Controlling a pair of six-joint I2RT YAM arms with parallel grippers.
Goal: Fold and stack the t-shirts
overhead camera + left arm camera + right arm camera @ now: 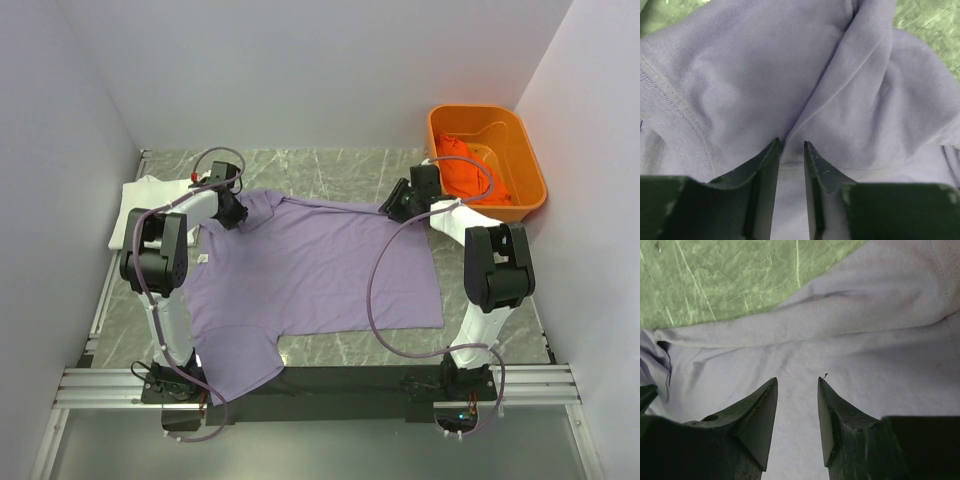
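The lavender t-shirt (310,270) lies spread flat across the middle of the table. My left gripper (232,212) is at its far left shoulder and sleeve. In the left wrist view the left gripper (791,143) has its jaws drawn close on a raised fold of lavender cloth (850,90). My right gripper (398,205) is at the shirt's far right corner. In the right wrist view the right gripper (797,380) is open with flat lavender cloth (865,340) beneath it. A white t-shirt (140,195) lies at the far left. An orange t-shirt (470,172) lies crumpled in the tub.
The rigid orange tub (530,150) stands at the far right corner. White walls close in on both sides and the back. Grey-green marbled tabletop (715,280) shows beyond the lavender shirt's far edge. The arms' bases and rail run along the near edge.
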